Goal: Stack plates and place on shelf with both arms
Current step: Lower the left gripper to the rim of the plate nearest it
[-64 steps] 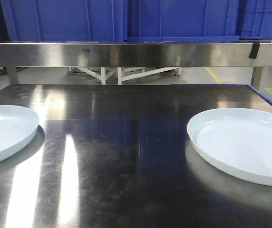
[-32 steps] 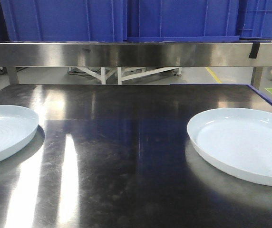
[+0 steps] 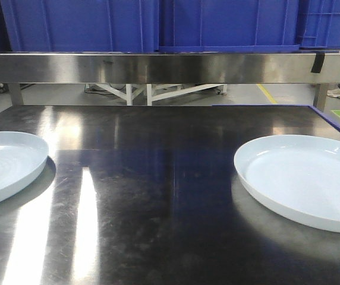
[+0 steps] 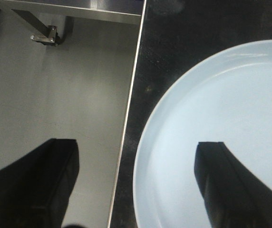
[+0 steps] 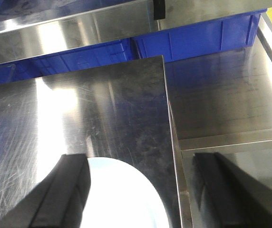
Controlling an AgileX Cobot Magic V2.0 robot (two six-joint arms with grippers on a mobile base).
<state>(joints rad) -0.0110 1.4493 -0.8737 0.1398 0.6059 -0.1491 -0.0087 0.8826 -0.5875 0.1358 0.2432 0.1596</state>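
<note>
**While the left claw (image 4: 136,190) and right claw (image 5: 145,194) are hanging open, two plates are lying well apart**

Since neither plate is lifted, the step in hand is judged to be the first grasp. The left claw is spreading its jaws wide and gripping nothing. One finger is hovering over the left plate (image 4: 221,104) and the other past the edge of the table (image 4: 174,28), so the rim is lying beneath the gap. The right claw is likewise spread and empty, with the right plate (image 5: 121,199) showing below and between its fingers (no contact is visible). Beyond both claws, the shelf (image 3: 158,66) is carrying blue crates (image 3: 217,24). To grasp well, each claw should probably be descending squarely astride the raised rim, closing gently on slick glaze, and lifting level.
</note>
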